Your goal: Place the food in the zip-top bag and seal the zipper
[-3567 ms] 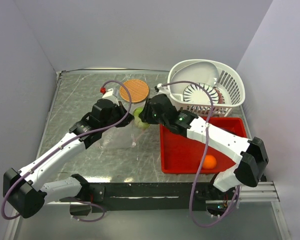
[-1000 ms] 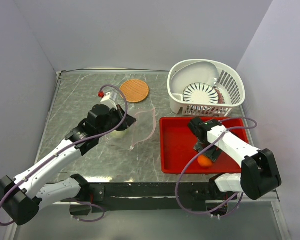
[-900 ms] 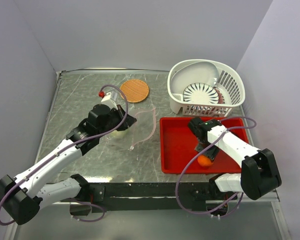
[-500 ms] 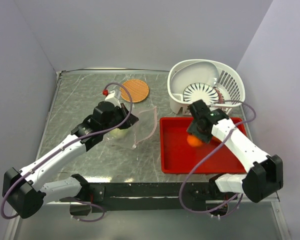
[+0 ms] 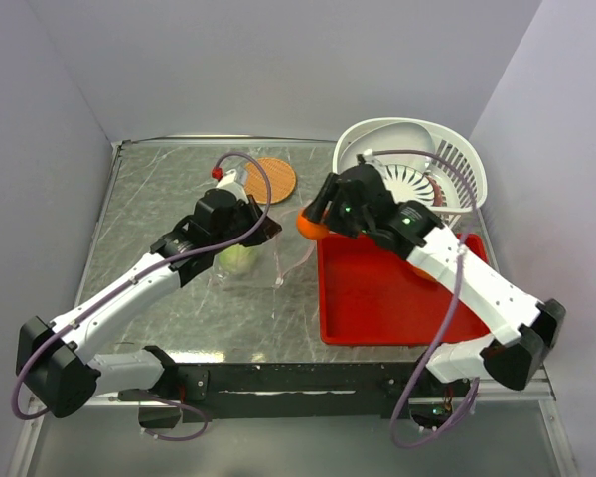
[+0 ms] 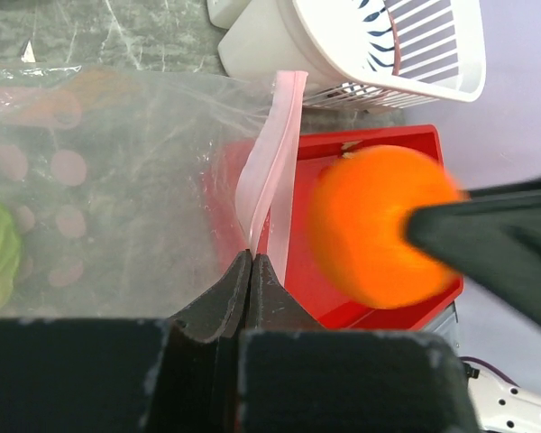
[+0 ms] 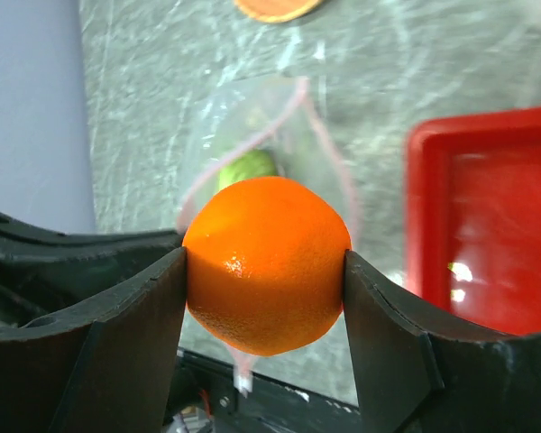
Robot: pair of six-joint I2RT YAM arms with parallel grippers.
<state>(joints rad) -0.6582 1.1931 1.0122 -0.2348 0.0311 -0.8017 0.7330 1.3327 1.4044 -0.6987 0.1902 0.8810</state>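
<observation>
The zip-top bag [image 5: 246,266] lies left of the red tray, with a pale green ball [image 5: 235,258] inside it. My left gripper [image 6: 252,259] is shut on the pinkish zipper strip [image 6: 277,153] and holds the mouth up and open. My right gripper [image 7: 266,263] is shut on an orange ball [image 7: 266,262]. It hangs in the air just right of the bag's mouth [image 5: 311,224]. In the right wrist view the green ball [image 7: 248,167] and the looped zipper strip [image 7: 332,167] show beyond the orange ball.
The red tray [image 5: 377,308] lies at the right front, under my right arm. A white slotted basket [image 5: 457,164] holding plates stands behind it. A flat orange-brown disc [image 5: 271,180] lies on the table behind the bag.
My right gripper took the orange ball out of the red tray and carried it up and left to the bag's mouth. My left gripper kept its hold and shifted slightly towards the back.
</observation>
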